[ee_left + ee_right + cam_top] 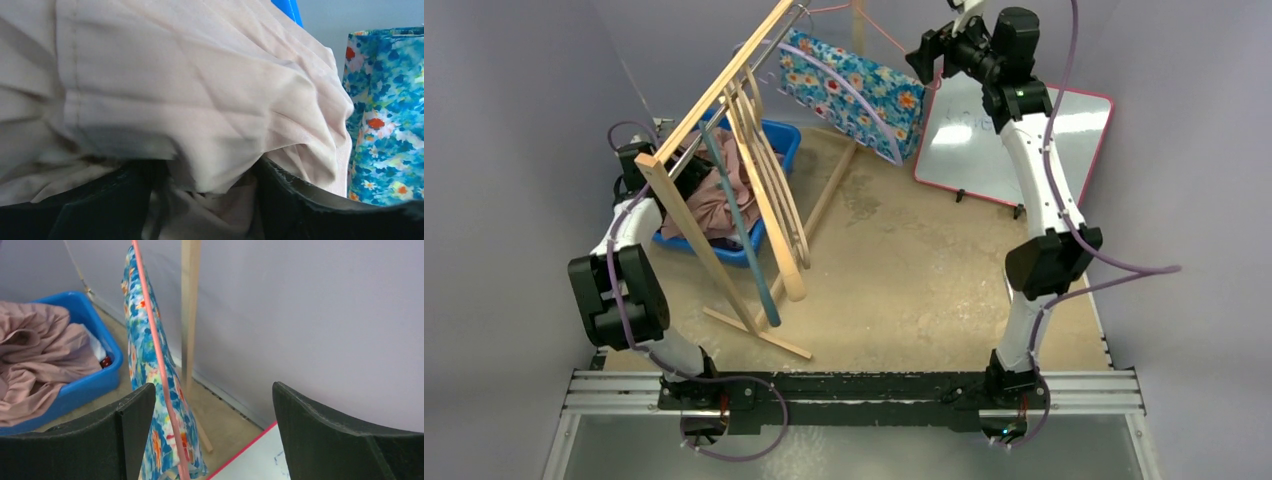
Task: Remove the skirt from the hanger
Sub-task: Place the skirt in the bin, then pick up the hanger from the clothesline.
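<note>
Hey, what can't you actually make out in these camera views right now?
- Left end effector: top view, behind the rack; left wrist view, draped by pink cloth.
- How the skirt attaches to the hanger: too small from above, cut off by the right wrist view's top edge.
- Whiteboard writing: top view, too faint.

Bright, even light; nearby cloth blurred
</note>
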You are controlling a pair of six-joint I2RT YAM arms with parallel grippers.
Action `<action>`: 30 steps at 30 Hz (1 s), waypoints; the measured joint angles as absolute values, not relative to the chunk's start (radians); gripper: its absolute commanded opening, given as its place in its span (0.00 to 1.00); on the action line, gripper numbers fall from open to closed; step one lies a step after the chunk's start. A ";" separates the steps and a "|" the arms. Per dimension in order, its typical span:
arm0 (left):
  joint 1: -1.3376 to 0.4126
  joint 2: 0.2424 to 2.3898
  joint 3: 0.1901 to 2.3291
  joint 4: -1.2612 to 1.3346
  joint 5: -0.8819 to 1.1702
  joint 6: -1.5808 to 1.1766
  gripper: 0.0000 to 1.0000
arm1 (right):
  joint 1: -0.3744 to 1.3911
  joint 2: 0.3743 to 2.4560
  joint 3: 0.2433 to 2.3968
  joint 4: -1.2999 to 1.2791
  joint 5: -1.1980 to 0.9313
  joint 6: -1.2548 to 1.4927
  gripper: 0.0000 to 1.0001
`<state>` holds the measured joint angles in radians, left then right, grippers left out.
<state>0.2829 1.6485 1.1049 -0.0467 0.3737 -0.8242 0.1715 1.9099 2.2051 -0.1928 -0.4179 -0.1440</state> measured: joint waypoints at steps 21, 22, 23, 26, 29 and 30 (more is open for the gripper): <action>0.283 1.227 1.056 -0.367 0.198 -0.634 0.73 | 0.297 2.172 2.540 -0.257 -0.437 -0.175 0.14; 0.283 1.210 1.040 -0.374 0.205 -0.634 0.73 | 0.307 2.175 2.540 -0.252 -0.423 -0.177 0.11; 0.283 1.197 1.028 -0.380 0.211 -0.634 0.73 | 0.317 2.179 2.540 -0.248 -0.406 -0.179 0.08; 0.283 1.152 0.978 -0.393 0.241 -0.634 0.72 | 0.338 2.181 2.537 -0.230 -0.380 -0.187 0.00; 0.283 1.117 0.942 -0.407 0.279 -0.635 0.72 | 0.352 2.181 2.537 -0.225 -0.356 -0.185 0.00; 0.283 1.105 0.931 -0.409 0.296 -0.636 0.72 | 0.353 2.181 2.535 -0.220 -0.355 -0.184 0.08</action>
